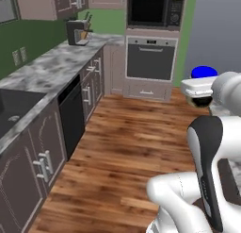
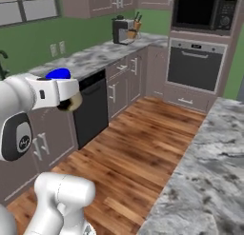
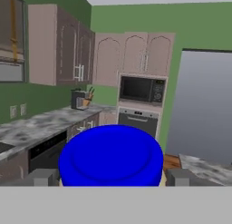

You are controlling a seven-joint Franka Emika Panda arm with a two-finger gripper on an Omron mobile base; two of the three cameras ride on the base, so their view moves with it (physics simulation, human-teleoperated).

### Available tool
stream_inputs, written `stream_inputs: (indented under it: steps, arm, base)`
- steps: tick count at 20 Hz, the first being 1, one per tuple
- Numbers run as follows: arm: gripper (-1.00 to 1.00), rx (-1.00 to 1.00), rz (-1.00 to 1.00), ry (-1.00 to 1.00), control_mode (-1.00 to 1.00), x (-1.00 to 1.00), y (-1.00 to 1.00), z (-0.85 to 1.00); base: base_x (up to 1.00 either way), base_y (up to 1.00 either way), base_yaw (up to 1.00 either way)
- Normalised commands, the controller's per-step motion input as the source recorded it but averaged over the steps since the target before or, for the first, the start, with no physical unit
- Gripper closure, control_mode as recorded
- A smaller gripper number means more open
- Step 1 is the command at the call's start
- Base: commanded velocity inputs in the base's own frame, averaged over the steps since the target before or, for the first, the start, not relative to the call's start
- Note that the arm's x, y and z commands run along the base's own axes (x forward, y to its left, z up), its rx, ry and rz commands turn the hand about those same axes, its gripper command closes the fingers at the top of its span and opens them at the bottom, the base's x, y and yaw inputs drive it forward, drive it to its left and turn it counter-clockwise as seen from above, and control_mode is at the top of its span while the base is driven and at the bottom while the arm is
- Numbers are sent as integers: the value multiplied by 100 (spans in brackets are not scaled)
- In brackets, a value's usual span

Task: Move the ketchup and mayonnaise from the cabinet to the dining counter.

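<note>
While the fingers [image 3: 44, 177] stand wide on either side of the mayonnaise [image 3: 111, 156], we judge the jar to be held between them, its blue lid rising right in front of the hand camera and a finger tip close against each flank. In the side views the gripper [image 2: 71, 102] is carried high over the wood floor [image 2: 128, 153], with the lid showing above the white hand and a bit of dark body with cream label below it.

We take the step in hand to be the carry to the dining counter [image 2: 209, 172], the marbled slab at the right of the right base view. To do it well, we should keep the jar upright and the grip unchanged; a squat jar held wide leaves little margin if the fingers slacken. We should swing the arm slowly, clear the counter edge with the jar's base, lower it flat onto bare stone well in from the edge, and only then let go.

The ketchup we cannot place from here. The wall cabinets [image 3: 68, 51] hang above the worktop [image 1: 42, 69], all doors looking shut.
</note>
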Motion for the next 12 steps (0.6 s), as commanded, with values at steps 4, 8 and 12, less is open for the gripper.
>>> stream_inputs:
  steps: [4,8,12]
  arm:
    - [100,0,0,0,100,0,0,0]
    - [100,0,0,0,100,0,0,0]
    - [100,0,0,0,100,0,0,0]
  base:
    - [59,32,-2]
    - [42,65,0]
    - [25,43,0]
